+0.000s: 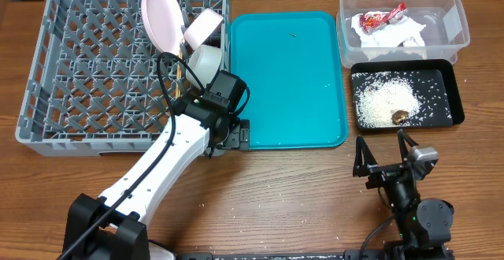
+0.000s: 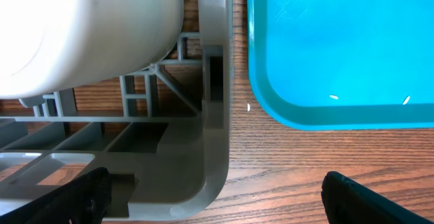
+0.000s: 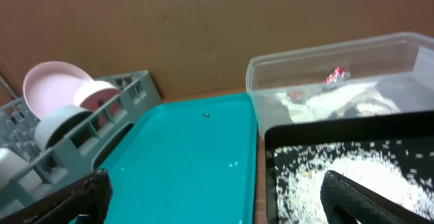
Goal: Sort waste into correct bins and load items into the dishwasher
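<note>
The grey dish rack (image 1: pixel 94 63) holds a plate (image 1: pixel 160 20) on edge, a bowl (image 1: pixel 203 27) and another bowl (image 1: pixel 206 61) at its right side. My left gripper (image 1: pixel 230 140) is open and empty over the rack's front right corner (image 2: pixel 210 115), just below the white bowl (image 2: pixel 81 34). The clear tub (image 1: pixel 449 24) holds the red-and-white wrapper (image 1: pixel 383 16) and napkin (image 1: pixel 394 41). The black tray (image 1: pixel 449 94) holds rice (image 1: pixel 386 98) and a brown scrap (image 1: pixel 400 117). My right gripper (image 1: pixel 386 154) is open and empty in front of the black tray (image 3: pixel 305 132).
The teal serving tray (image 1: pixel 287 79) lies between rack and bins, with a few specks on it; it also shows in the wrist views (image 2: pixel 339 47) (image 3: pixel 183 156). A few rice grains lie on the wooden table near the tray's front edge. A cardboard wall stands behind.
</note>
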Motion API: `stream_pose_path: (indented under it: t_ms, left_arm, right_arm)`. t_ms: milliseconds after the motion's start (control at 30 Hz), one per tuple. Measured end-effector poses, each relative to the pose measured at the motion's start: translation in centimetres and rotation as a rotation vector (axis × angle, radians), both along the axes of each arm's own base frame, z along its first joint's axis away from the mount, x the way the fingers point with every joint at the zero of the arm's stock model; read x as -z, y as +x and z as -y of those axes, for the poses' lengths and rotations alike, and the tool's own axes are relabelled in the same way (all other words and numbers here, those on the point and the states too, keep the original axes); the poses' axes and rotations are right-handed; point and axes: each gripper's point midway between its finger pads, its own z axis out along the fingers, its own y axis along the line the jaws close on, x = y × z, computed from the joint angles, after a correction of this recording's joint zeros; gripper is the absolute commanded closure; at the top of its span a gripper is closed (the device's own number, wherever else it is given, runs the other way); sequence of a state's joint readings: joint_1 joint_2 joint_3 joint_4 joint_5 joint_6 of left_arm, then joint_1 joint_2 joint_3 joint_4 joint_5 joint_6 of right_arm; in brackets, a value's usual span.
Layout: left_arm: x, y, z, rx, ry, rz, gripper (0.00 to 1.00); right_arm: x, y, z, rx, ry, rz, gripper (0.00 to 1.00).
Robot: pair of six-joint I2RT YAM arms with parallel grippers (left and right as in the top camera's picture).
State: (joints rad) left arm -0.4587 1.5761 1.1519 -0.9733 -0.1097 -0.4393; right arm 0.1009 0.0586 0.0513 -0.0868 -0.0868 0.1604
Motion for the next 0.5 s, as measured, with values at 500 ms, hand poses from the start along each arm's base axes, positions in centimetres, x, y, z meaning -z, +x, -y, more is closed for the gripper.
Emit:
stream_pose_path:
  t_ms: [500]
  left_arm:
    - [0.00, 0.00, 0.00, 0.000, 0.000, 0.000, 0.00]
  right_arm:
    - [0.51, -0.06, 0.17, 0.009, 0.001, 0.015, 0.00]
